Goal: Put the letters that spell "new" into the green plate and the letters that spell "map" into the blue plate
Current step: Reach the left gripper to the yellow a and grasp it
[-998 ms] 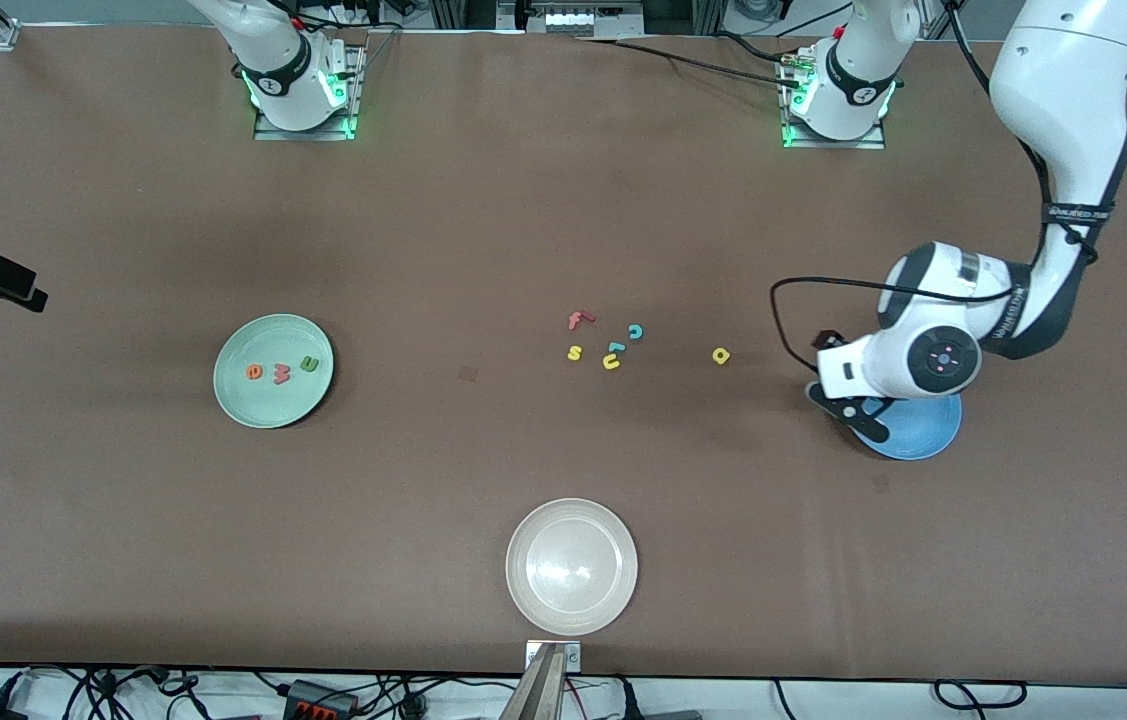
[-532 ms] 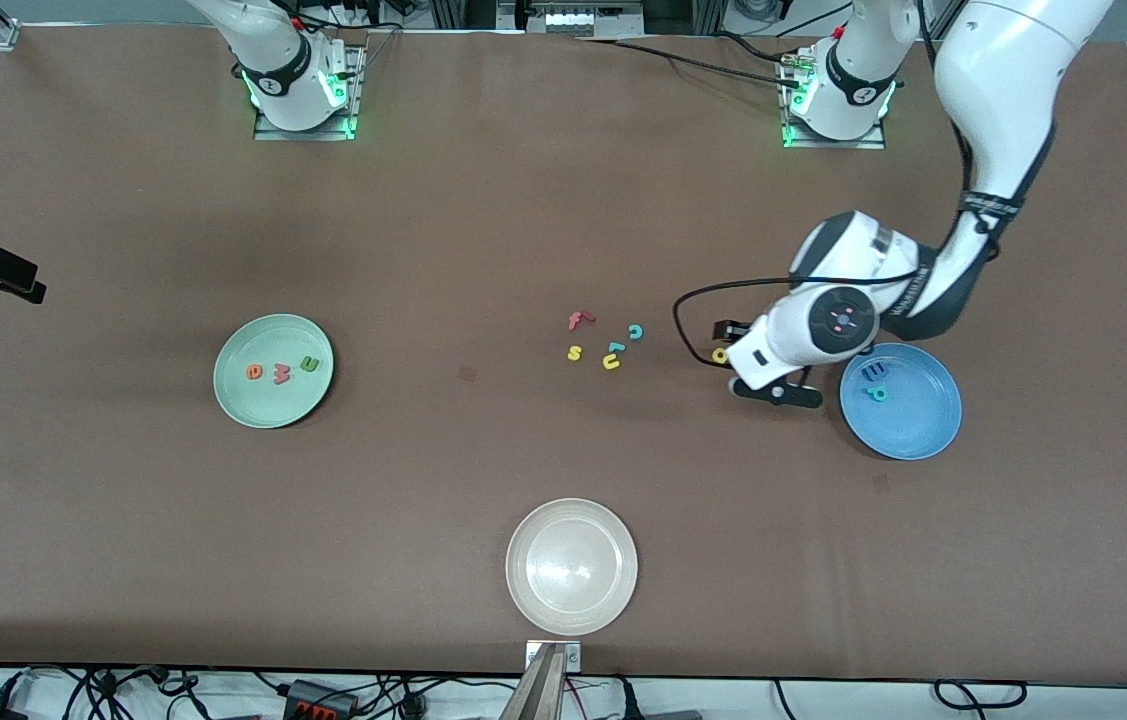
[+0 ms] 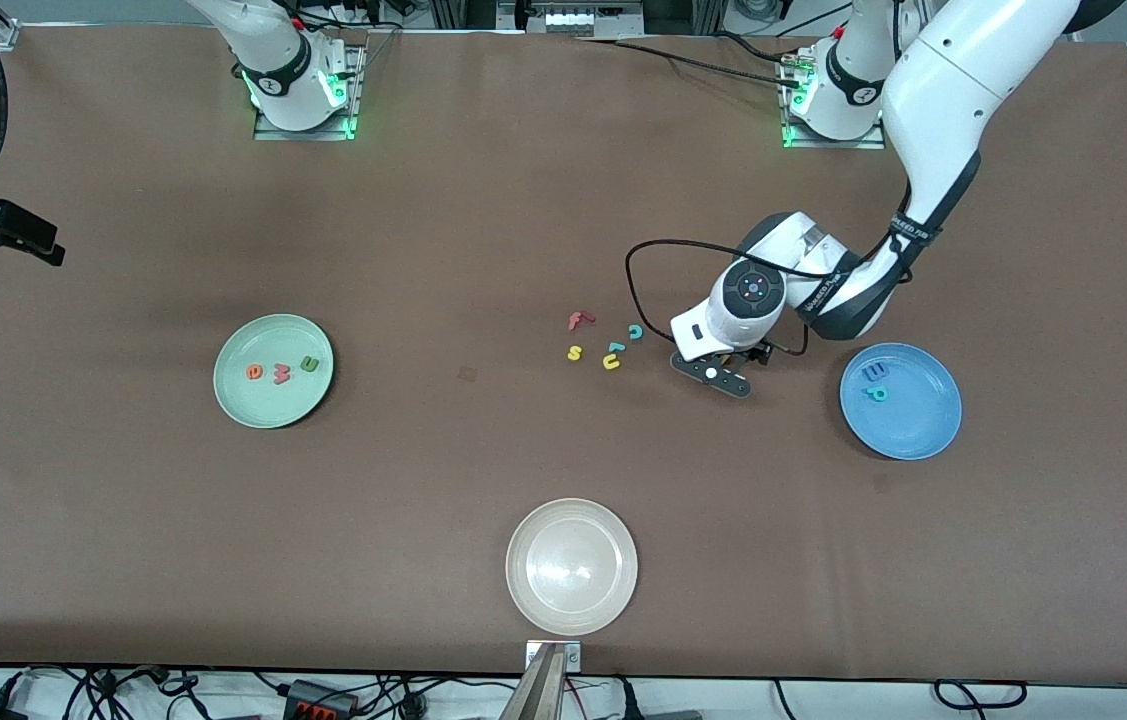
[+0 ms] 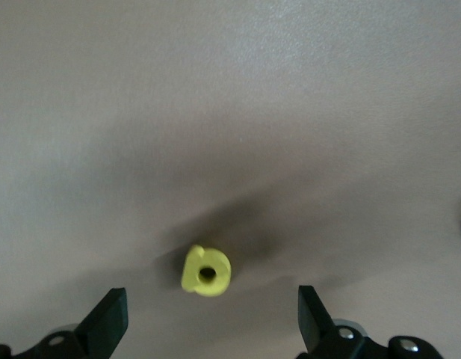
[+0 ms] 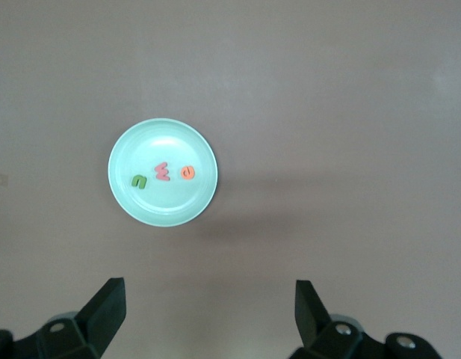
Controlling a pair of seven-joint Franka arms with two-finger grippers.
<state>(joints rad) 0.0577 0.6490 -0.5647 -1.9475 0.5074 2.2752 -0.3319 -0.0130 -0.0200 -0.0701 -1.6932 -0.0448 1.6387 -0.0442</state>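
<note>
Looking across the table from the front, you have the green plate [image 3: 273, 371] holding n, e and w, so "new" is done. The blue plate [image 3: 900, 400] holds the blue m [image 3: 874, 372] and teal p [image 3: 878, 393]; the yellow a remains. Your left gripper [image 3: 715, 372] hangs over it.

From the left wrist, the yellow a [image 4: 206, 271] lies on bare table between wide-spread, empty fingers.

From the right wrist, the right gripper [image 5: 208, 310] waits, released, high over the green plate [image 5: 162, 172].

No readable writing shows.
</note>
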